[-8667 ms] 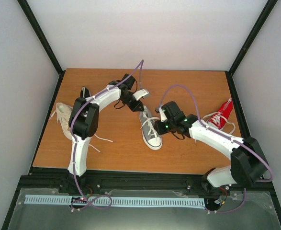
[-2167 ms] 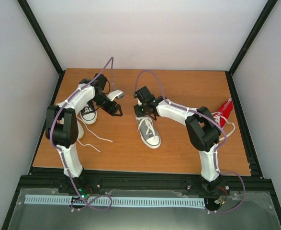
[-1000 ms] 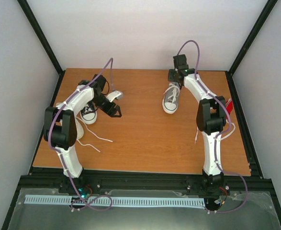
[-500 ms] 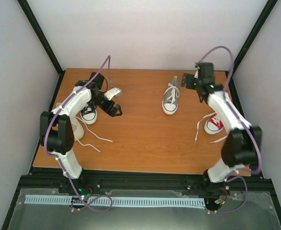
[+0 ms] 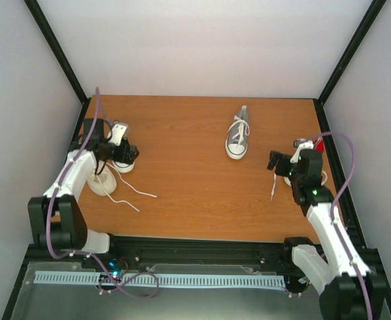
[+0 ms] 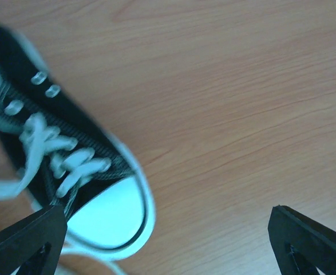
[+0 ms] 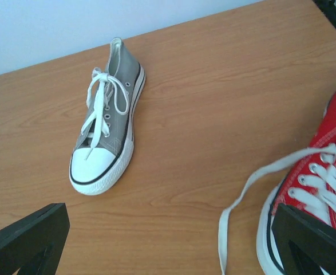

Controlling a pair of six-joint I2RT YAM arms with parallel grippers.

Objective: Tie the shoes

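The grey shoe (image 5: 237, 135) with white toe cap lies alone at the back centre, toe toward me, and neither gripper touches it. In the right wrist view the grey shoe (image 7: 105, 137) has its white laces looped over the tongue. My right gripper (image 5: 278, 163) hangs open to its right, beside the red shoe (image 7: 316, 195); that gripper (image 7: 170, 212) holds nothing. My left gripper (image 5: 118, 157) is open above the black shoe (image 5: 124, 165) at the far left. In its wrist view the black shoe (image 6: 70, 172) fills the left side, and the gripper (image 6: 166, 215) is empty.
A cream shoe (image 5: 102, 181) lies just in front of the black one, its loose laces (image 5: 134, 193) trailing right. A loose white lace (image 7: 242, 206) runs from the red shoe onto the wooden table (image 5: 195, 193). Black frame posts and white walls surround the table.
My right gripper let go of the grey shoe at the back and drew back to the right, near the red shoe. My left arm swung left over the black shoe. Both grippers opened wide.
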